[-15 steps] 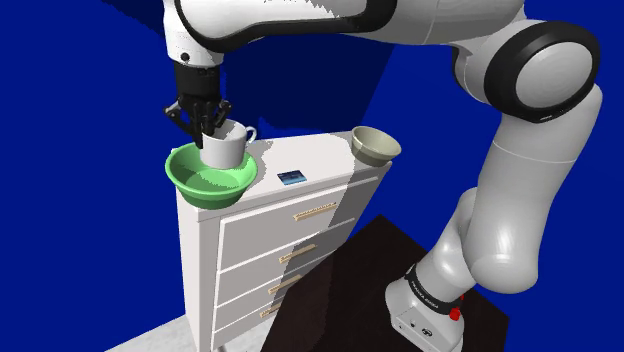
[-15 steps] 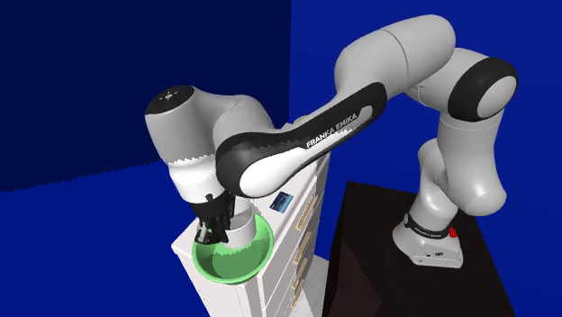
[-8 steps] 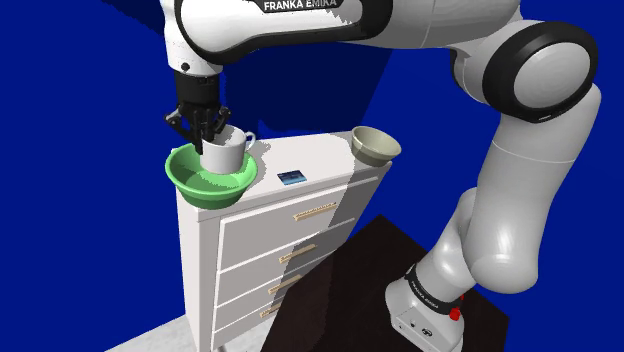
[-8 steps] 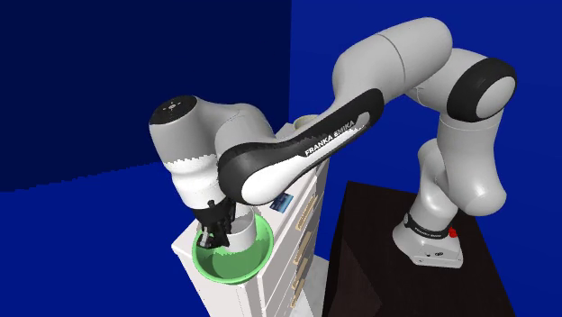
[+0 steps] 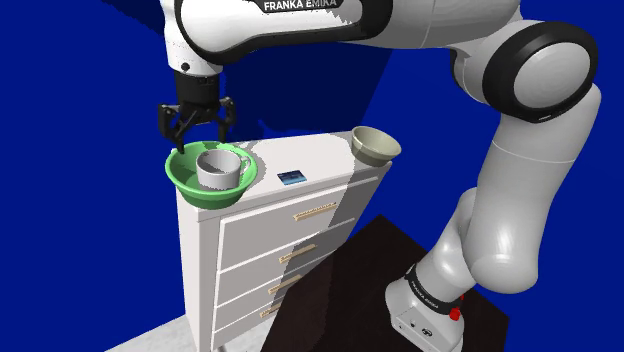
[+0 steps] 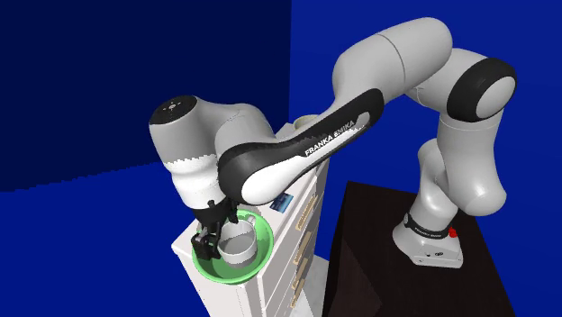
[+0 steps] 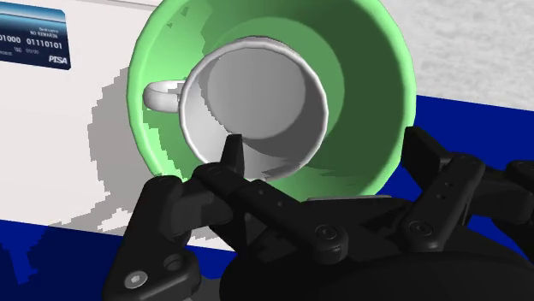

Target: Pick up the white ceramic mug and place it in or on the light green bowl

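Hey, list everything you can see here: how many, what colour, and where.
Dresser: one, white, with drawers, against blue walls.
Green bowl: one, light green, on the dresser top, at the shoulder view's left end.
Mug: one, white, upright inside the green bowl.
Beige bowl: one, at the dresser top's other end.
Card: one, blue, flat between the bowls.
Stand: one, dark, beside the dresser.
Arm: one, white, dark joints, on the stand.
Fingers: two, black, open above the mug.
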You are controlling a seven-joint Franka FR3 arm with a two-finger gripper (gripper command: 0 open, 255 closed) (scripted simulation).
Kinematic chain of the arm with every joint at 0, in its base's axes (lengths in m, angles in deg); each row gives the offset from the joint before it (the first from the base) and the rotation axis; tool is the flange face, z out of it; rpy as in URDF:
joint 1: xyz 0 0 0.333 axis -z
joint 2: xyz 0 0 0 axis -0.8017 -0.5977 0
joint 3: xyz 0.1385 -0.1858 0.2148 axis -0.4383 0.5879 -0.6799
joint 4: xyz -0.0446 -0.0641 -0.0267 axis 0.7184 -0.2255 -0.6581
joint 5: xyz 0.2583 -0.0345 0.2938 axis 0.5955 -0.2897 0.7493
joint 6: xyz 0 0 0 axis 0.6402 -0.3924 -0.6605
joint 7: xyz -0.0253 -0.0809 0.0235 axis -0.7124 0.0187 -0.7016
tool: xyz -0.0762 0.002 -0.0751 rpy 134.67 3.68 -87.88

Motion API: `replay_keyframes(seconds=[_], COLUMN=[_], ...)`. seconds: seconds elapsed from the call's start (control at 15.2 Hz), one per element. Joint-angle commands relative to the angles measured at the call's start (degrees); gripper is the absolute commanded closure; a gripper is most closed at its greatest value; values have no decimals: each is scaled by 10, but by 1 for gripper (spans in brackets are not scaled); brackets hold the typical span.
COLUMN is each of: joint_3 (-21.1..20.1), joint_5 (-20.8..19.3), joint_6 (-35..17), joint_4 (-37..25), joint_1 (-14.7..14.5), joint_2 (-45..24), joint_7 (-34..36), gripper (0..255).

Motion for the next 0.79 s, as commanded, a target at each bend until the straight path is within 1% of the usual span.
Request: replay_keyframes(seconds=[0.0,0.2,0.73], joint_3=[0,-1,-1], joint_5=[1,1,1], joint_6=[19,73,73], joint_4=[-18,-73,-73], joint_1=[-1,-3,-3], joint_2=[1,0,0], joint_7=[0,-1,-1], gripper=[0,0,0])
